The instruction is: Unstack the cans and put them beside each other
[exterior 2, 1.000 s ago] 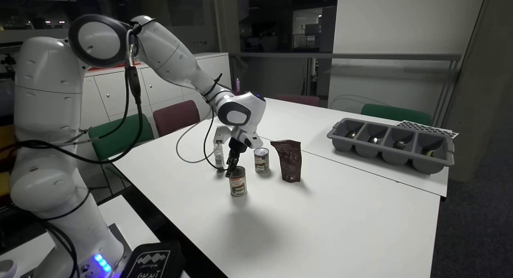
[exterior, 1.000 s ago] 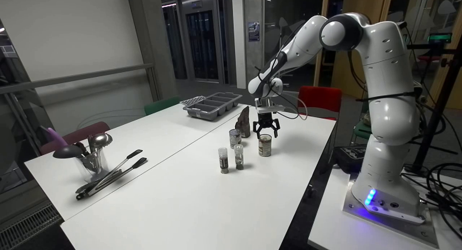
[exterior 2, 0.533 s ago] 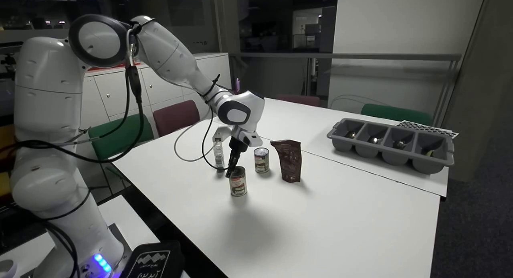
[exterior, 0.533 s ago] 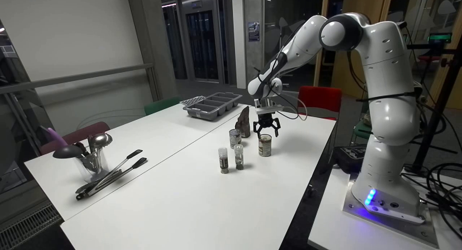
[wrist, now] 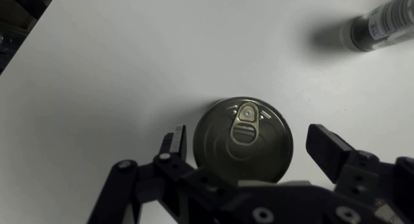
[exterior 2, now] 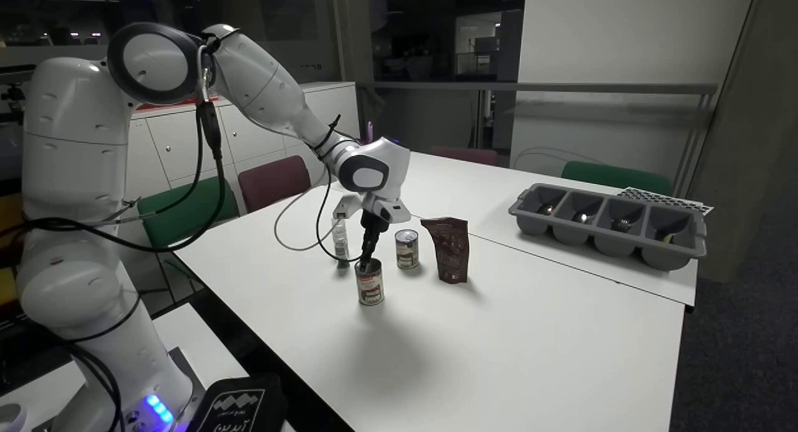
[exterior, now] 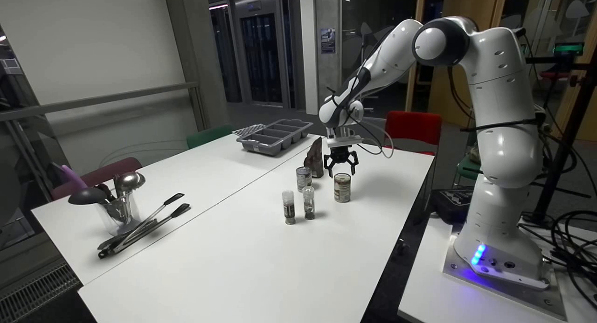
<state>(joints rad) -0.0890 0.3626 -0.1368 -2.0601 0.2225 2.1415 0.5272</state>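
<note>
Log can A (exterior: 342, 188) as upright on table (exterior: 261, 262), R of & below frame ctr in an exterior view. Log can B (exterior: 304, 177) as upright on table too, up & L of A there, near but w/ visible gap btwn. Not stacked, so prob. past the unstack part.

Just shifted gripper (exterior: 342, 174) a touch L in that frame vs. a sec ago: was a bit off to one side, now approx. centred over A in both exterior views. No move to note for A or B. With jaws well apart & nothing held; in wrist view, straddling A w/ gap both sides.

For task: either lining up to grip A & set closer to B, or clearing off after letting go; can't tell which. If gripping, would need to go straight down & close evenly, else might tip A. If leaving as is, prob. OK to count as beside each other, though not touching.

Further out: note L shaker (exterior: 289, 208) & R shaker (exterior: 308, 203), below B in frame. In an exterior view, note dark pouch (exterior 2: 452, 250) R of B, grey tray (exterior 2: 614, 244) at frame R.
</note>
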